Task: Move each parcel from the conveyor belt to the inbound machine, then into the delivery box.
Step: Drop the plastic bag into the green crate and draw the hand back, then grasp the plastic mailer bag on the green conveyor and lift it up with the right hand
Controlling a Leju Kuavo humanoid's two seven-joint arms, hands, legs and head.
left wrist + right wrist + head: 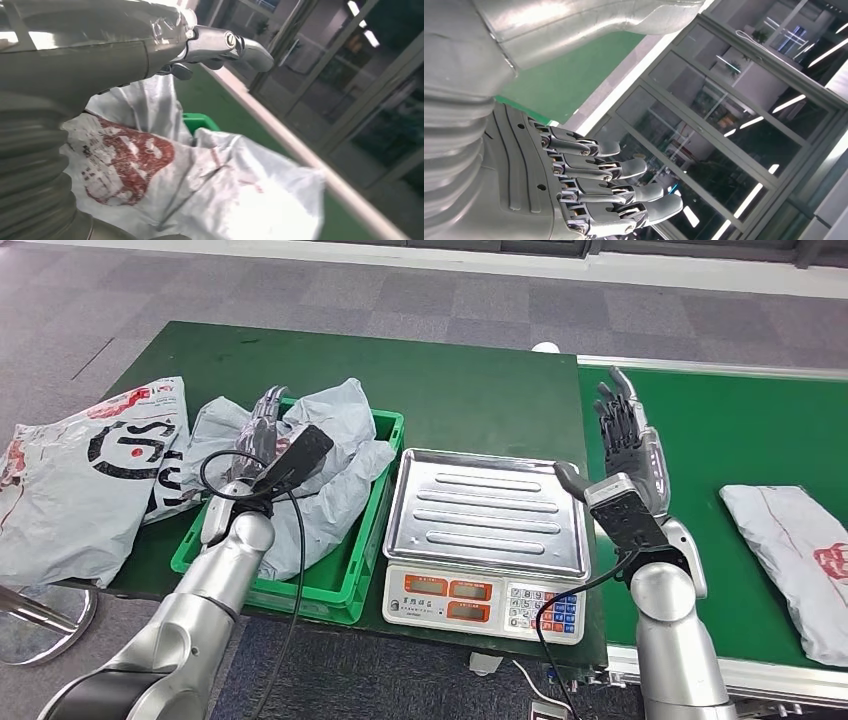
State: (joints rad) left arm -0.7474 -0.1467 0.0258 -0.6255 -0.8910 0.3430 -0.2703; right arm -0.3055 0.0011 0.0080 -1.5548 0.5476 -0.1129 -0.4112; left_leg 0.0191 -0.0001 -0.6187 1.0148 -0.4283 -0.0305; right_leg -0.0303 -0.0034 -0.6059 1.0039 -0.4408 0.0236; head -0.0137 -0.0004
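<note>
Large black letters "JS" with red print stand on the grey parcel bag (85, 475) at the table's (470, 390) left edge; other print is illegible.

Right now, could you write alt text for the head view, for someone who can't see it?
A robot's left hand moves above grey parcels in a green crate while its right hand is raised open, fingers up, beside an empty steel scale. Another parcel waits on the green conveyor at right.

From the head we look down on the table (480, 390). Our wrist cameras sit close behind each hand, facing outward. The head and left wrist views share the crate (385, 430).
</note>
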